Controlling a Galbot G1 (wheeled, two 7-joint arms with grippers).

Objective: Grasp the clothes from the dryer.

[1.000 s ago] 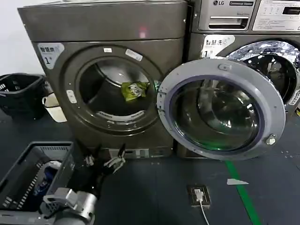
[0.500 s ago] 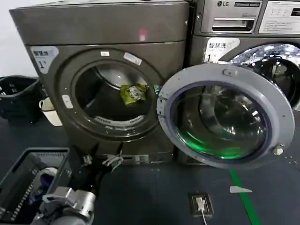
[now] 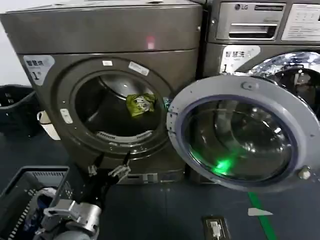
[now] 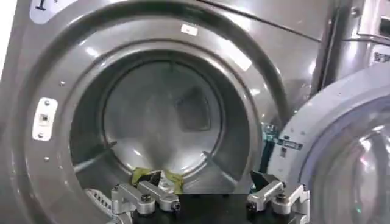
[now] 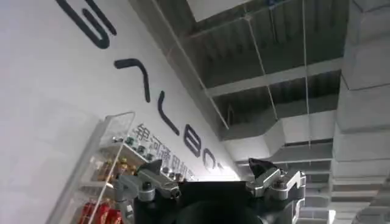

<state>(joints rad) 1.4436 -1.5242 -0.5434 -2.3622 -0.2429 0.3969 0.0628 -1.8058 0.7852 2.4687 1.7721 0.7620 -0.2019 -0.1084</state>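
Facing the head camera, the dryer (image 3: 115, 95) stands with its round mouth uncovered and its door (image 3: 240, 132) swung wide to the right, the glass covering much of the second machine (image 3: 265, 35) beside it. One small bundle of clothes (image 3: 140, 104) sits inside the drum, toward the right of the mouth. The left gripper (image 3: 107, 171) hangs low in front of the dryer's base, fingers spread apart and holding nothing, well short of the mouth. Two baskets flank it: a grey one (image 3: 25, 192) at the lower left and a dark one (image 3: 15, 107) by the wall.

From the left wrist, the open fingers (image 4: 143, 196) frame the drum, and the clothes (image 4: 159, 178) peek just above them.

From the right wrist, the right gripper (image 5: 210, 182) points up at a ceiling (image 5: 286, 55), fingers parted and empty, beside one shelf of bottles (image 5: 109, 170).
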